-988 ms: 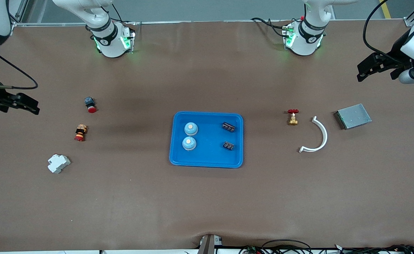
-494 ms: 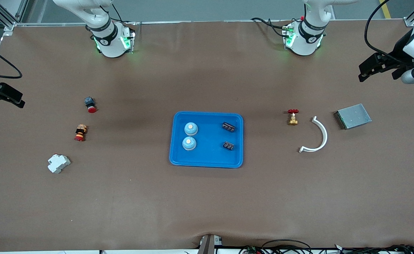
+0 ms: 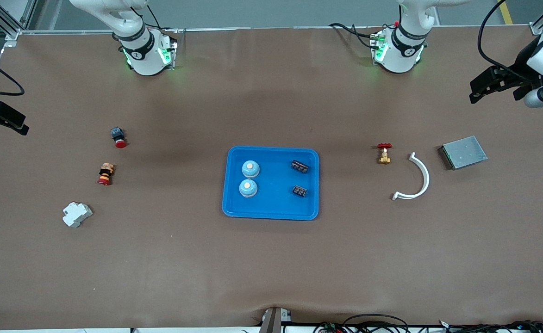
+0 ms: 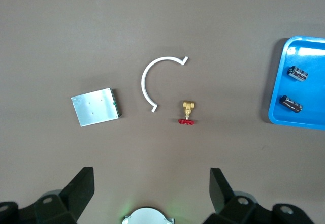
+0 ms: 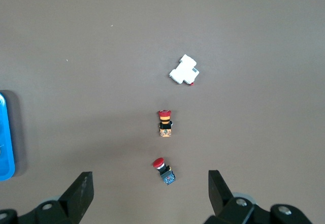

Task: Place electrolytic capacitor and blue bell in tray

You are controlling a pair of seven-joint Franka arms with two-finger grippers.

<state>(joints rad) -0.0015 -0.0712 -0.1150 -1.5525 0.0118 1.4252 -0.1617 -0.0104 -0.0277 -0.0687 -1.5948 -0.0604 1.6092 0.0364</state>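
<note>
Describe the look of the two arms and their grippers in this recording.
Both arms are glossy white with black joint bands and green lights glowing at their bases. Black cables loop from each wrist. The left gripper and right gripper are matte black with two angular fingers; wrist views show round bolt holes in the finger mounts.

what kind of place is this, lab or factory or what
Most likely a robotics lab bench: a brown-covered table carries a blue tray and scattered industrial parts such as a brass valve and a grey metal plate.

Bright blue tray [image 3: 271, 210]; pale blue bells [image 3: 250, 169]; black capacitors [image 3: 299, 166]; brown table [image 3: 271, 268]; grey plate [image 3: 464, 152].
</note>
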